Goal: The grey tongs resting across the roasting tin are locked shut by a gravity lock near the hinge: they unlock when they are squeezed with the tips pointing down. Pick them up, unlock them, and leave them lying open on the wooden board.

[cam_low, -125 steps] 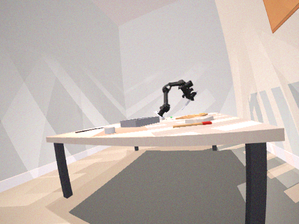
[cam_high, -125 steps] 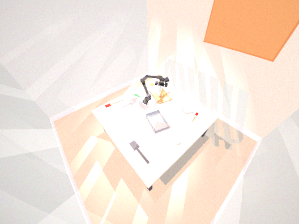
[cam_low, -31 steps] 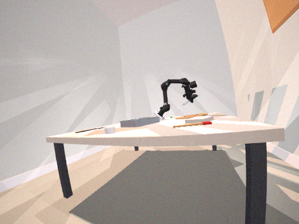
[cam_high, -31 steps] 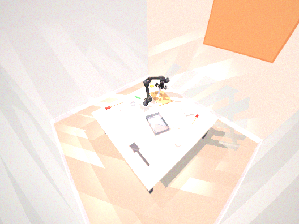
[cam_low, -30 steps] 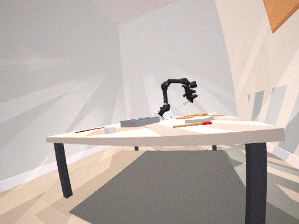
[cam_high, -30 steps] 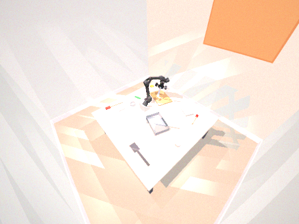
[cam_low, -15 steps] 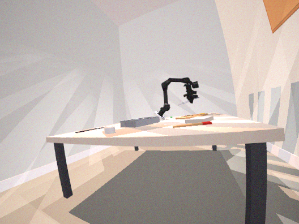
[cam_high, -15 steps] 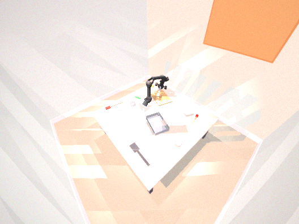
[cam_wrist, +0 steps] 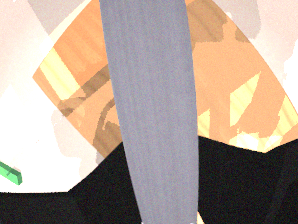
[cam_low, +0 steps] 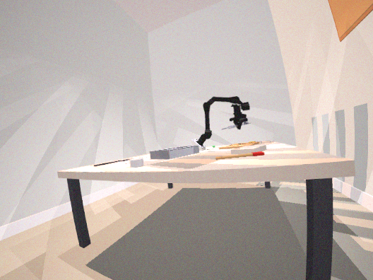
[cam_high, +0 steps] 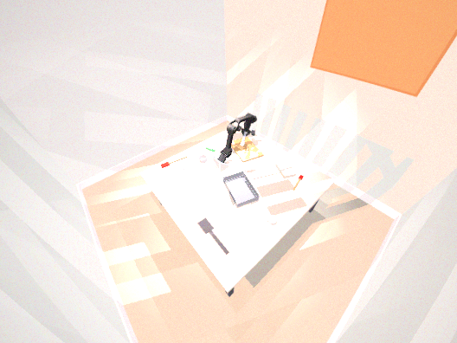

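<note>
The wooden board (cam_high: pixel 247 157) (cam_low: pixel 244 144) (cam_wrist: pixel 225 60) lies on the table near the arm's base. My gripper (cam_high: pixel 246 135) (cam_low: pixel 239 126) (cam_wrist: pixel 152 140) is shut on the grey tongs and holds them in the air high above the board. The tongs (cam_low: pixel 229 127) (cam_wrist: pixel 152 100) run nearly level in the exterior view, their left end slightly lower. In the wrist view one broad arm of them fills the middle; whether they are locked cannot be told. The roasting tin (cam_high: pixel 253 200) (cam_low: pixel 175 153) stands on the table with nothing across it.
A dark spatula (cam_high: pixel 218 242) (cam_low: pixel 111 162) lies near the table's edge. A red-ended stick (cam_high: pixel 298 182) (cam_low: pixel 258 153) lies beyond the tin, another (cam_high: pixel 165 165) on the other side. A green piece (cam_high: pixel 210 150) (cam_wrist: pixel 11 173) lies near the arm's base. A low white block (cam_low: pixel 248 150) lies near the board.
</note>
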`<action>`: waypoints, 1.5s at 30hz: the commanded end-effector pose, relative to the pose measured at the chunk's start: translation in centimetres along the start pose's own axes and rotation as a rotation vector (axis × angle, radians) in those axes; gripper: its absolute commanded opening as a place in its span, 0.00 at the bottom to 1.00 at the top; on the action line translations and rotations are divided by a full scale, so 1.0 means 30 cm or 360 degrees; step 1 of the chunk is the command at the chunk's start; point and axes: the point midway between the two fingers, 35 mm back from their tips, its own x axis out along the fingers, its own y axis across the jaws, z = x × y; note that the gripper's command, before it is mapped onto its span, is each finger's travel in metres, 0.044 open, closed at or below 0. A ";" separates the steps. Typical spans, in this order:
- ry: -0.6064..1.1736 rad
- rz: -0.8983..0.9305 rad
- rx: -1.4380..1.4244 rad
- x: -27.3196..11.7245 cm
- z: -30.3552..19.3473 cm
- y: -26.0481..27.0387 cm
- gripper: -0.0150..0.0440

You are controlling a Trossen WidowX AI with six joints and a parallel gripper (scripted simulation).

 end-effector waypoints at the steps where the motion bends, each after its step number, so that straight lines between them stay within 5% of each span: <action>1: 0.0046 -0.0041 -0.0015 -0.009 0.010 -0.004 0.00; 45: 0.0210 -0.0318 -0.0166 -0.001 0.079 -0.023 0.00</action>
